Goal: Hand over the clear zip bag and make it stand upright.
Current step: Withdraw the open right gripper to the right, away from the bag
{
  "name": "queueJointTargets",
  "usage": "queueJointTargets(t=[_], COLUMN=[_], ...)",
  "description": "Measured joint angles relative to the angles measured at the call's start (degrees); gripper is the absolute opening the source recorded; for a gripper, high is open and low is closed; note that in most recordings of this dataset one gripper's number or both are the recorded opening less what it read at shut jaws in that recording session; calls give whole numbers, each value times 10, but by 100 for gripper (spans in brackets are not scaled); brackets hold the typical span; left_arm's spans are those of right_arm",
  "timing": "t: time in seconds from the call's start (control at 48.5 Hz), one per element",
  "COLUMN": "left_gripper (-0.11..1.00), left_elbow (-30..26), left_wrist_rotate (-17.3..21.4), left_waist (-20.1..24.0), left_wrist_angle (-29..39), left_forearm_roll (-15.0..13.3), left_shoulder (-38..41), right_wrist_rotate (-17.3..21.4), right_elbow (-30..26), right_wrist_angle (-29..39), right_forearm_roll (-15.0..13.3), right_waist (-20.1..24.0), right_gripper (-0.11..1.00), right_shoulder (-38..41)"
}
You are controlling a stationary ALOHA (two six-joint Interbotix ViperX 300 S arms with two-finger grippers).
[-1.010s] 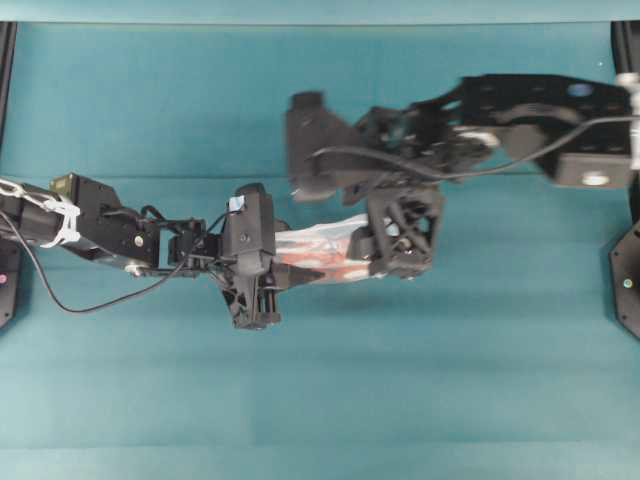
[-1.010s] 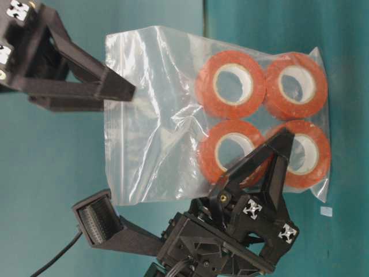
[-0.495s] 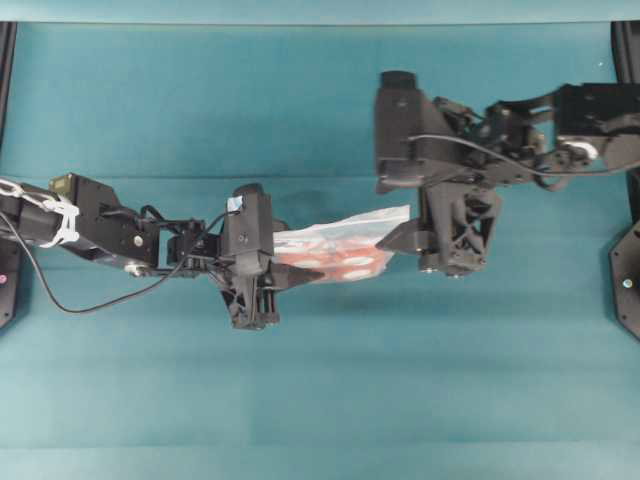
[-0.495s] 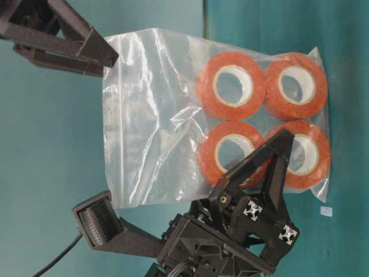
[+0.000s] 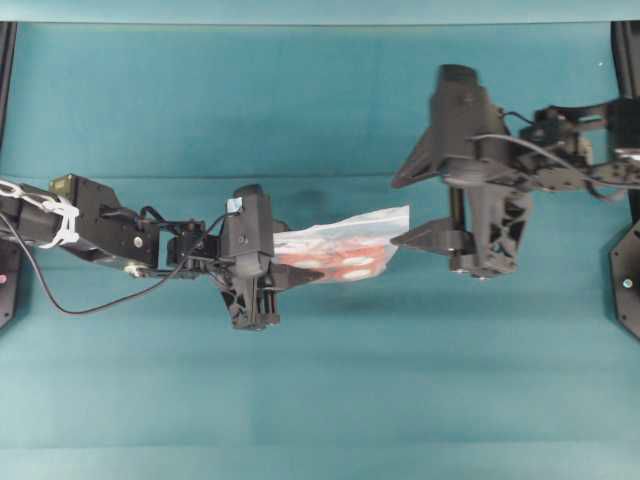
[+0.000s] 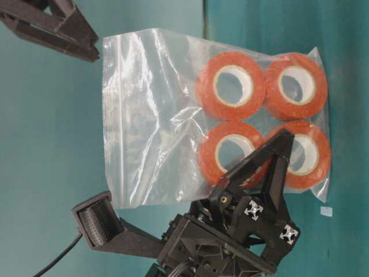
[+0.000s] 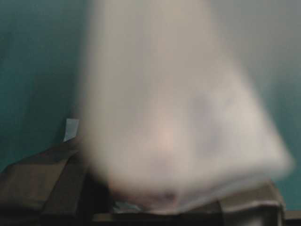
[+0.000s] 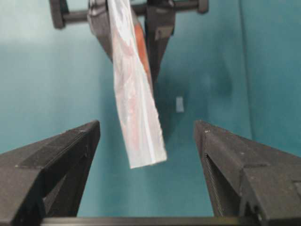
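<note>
My left gripper (image 5: pixel 292 272) is shut on one end of the clear zip bag (image 5: pixel 345 245) and holds it above the table, edge-on from overhead. At table level the bag (image 6: pixel 150 115) shows several orange rolls with white cores, and the left gripper (image 6: pixel 277 156) clamps beside the lower rolls. In the left wrist view the bag (image 7: pixel 178 117) is a blur. My right gripper (image 5: pixel 398 212) stands open just off the bag's free end, touching nothing. From the right wrist, the bag (image 8: pixel 136 103) hangs ahead between that gripper's (image 8: pixel 146 129) wide jaws.
Teal cloth covers the table (image 5: pixel 320 400). A small pale tag (image 8: pixel 179 104) lies on it under the bag. Black frame posts (image 5: pixel 628 50) stand at the far corners.
My right gripper has drawn back to the right, off the bag's free end, still open. The left gripper and the bag have stayed in place.
</note>
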Motion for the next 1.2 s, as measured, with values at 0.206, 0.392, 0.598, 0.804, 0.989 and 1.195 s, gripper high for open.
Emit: queueJointTargets(t=[0.206, 0.392, 0.598, 0.804, 0.989, 1.195], left_gripper=[24, 24, 24, 24, 24, 24], left_elbow=[0, 0, 0, -1, 0, 0], left_wrist_rotate=[1, 1, 1, -1, 0, 0], left_waist=[-1, -1, -1, -2, -3, -2], left_wrist_angle=[2, 4, 4, 5, 4, 4], left_forearm_roll=[0, 0, 0, 0, 0, 0], left_shoulder=[-1, -1, -1, -1, -1, -1], right_wrist_rotate=[5, 6, 6, 6, 7, 7], right_elbow=[17, 22, 22, 22, 22, 23], right_wrist_angle=[-4, -5, -6, -5, -5, -10], right_forearm_roll=[0, 0, 0, 0, 0, 0], right_waist=[0, 0, 0, 0, 0, 0], right_gripper=[86, 86, 86, 86, 86, 86], right_shoulder=[-18, -25, -25, -25, -25, -26])
